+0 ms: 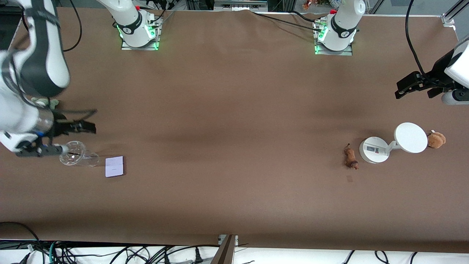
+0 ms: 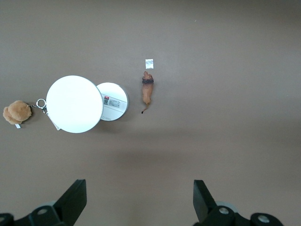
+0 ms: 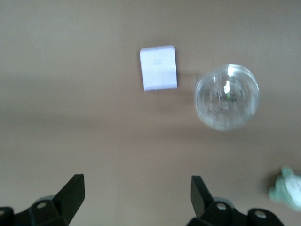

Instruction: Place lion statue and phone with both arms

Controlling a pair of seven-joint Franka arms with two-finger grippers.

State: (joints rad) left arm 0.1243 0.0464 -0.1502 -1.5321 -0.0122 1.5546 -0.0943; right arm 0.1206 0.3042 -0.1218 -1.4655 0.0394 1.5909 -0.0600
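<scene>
The lion statue (image 1: 350, 157), a slender brown figurine, lies on the brown table toward the left arm's end; it also shows in the left wrist view (image 2: 147, 92). My left gripper (image 1: 414, 93) is open and empty, up in the air over the table's end, apart from the lion (image 2: 139, 188). The phone (image 1: 114, 166), a pale lavender-white slab, lies flat toward the right arm's end and shows in the right wrist view (image 3: 159, 68). My right gripper (image 1: 78, 138) is open and empty, over the table beside the phone (image 3: 138, 183).
A white stand (image 1: 374, 149) with a round disc (image 1: 411, 137) stands beside the lion, with a brown plush (image 1: 436, 140) next to it. A clear glass cup (image 1: 77, 154) lies beside the phone. A pale green thing (image 3: 287, 188) lies near the right arm.
</scene>
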